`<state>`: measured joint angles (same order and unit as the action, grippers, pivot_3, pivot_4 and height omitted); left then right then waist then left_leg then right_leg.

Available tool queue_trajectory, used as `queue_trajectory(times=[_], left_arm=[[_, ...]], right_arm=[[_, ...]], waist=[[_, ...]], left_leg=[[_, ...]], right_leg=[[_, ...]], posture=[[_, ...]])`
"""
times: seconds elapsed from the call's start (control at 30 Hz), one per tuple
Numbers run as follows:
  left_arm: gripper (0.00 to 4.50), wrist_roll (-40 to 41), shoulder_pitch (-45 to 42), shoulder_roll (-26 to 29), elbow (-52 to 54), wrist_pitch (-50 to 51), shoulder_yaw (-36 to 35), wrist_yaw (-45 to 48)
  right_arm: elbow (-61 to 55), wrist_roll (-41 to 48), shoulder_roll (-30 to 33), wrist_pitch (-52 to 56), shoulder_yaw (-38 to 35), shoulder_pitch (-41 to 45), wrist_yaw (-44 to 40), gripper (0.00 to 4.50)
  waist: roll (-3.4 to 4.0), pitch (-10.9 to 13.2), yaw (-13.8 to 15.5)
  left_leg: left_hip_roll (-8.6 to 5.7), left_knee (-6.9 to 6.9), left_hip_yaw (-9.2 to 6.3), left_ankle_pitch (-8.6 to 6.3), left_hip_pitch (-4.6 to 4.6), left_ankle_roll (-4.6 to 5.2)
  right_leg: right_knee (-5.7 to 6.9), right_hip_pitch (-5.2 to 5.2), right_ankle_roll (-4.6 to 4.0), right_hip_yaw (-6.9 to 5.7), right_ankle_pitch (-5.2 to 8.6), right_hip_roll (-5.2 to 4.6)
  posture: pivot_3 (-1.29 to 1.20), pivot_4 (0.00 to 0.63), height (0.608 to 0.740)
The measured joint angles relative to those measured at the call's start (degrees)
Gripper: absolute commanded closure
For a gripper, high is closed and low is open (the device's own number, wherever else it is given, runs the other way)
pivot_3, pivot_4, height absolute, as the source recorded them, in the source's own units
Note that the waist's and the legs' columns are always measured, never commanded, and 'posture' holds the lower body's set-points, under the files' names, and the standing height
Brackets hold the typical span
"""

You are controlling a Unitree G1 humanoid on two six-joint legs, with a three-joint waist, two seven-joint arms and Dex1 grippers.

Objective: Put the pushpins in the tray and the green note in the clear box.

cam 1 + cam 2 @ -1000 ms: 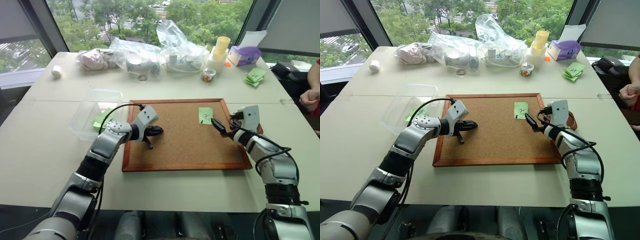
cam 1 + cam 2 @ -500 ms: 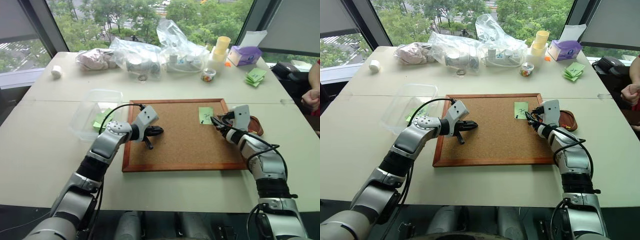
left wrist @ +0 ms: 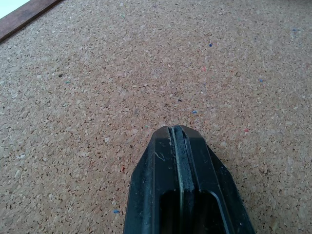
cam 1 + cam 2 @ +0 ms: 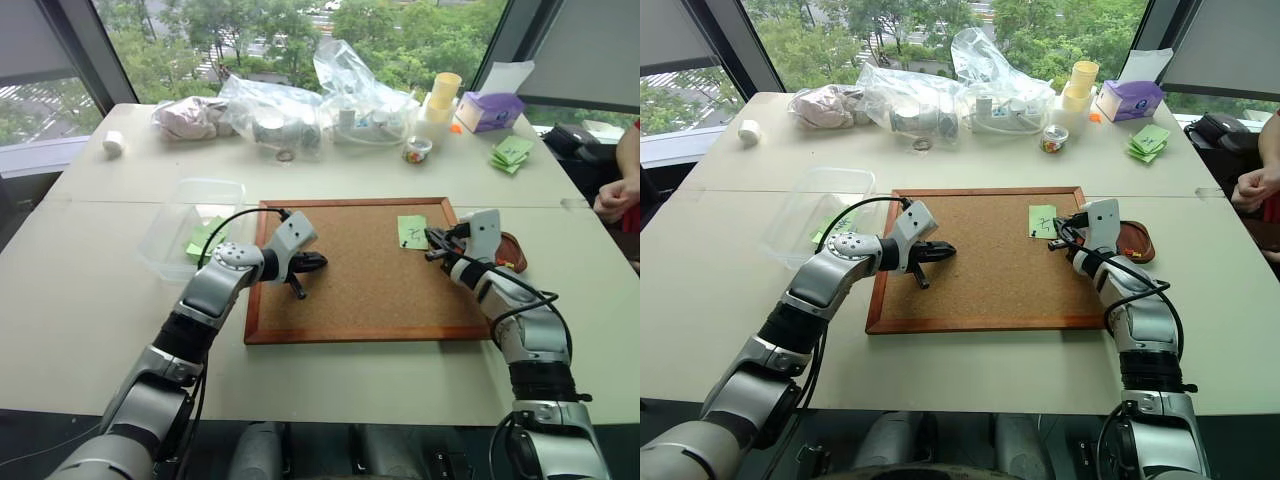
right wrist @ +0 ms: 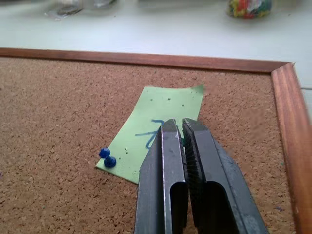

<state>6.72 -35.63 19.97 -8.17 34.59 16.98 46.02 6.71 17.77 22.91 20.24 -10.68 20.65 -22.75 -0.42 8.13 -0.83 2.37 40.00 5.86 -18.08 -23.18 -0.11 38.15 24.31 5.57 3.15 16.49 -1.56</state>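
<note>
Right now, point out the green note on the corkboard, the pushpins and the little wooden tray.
green note (image 5: 165, 117), right wrist view, upper half of the paper.
pushpins (image 5: 107, 157), right wrist view, the blue heads at the note's corner.
tray (image 4: 1135, 241), right eye view, reddish-brown rim beside the corkboard.

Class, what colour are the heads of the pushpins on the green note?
Blue pushpins, best in the right wrist view.
</note>
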Motion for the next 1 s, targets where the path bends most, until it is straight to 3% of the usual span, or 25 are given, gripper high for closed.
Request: queue_trajectory(times=[0.37,0.93,1.0], left_arm=[[4.5,0.0,0.1,0.0,0.1,0.0,0.0,0.0],[4.5,0.0,0.1,0.0,0.1,0.0,0.0,0.0],[4.5,0.0,0.1,0.0,0.1,0.0,0.0,0.0]], right_arm=[[-2.4,0.3,0.3,-3.1,-4.6,-1.2,4.0,4.45],[7.3,-1.4,3.1,-1.1,-10.4,-1.8,10.7,4.45],[7.3,-1.3,3.1,-1.0,-10.4,-1.8,10.7,3.85]], waist=[[0.0,0.0,0.0],[0.01,0.0,0.0],[0.02,0.0,-0.1]], left_leg=[[0.0,0.0,0.01,0.01,0.0,-0.01],[0.0,-0.01,0.03,0.01,0.01,-0.02],[0.0,-0.01,0.02,0.01,0.01,-0.02]], right_leg=[[0.0,0.0,0.0,0.0,0.0,-0.01],[0.0,0.0,0.0,0.02,0.0,0.0],[0.0,0.0,0.0,0.02,0.0,0.0]], posture=[[0.0,0.15,0.738],[0.0,0.15,0.738],[0.0,0.15,0.738]])
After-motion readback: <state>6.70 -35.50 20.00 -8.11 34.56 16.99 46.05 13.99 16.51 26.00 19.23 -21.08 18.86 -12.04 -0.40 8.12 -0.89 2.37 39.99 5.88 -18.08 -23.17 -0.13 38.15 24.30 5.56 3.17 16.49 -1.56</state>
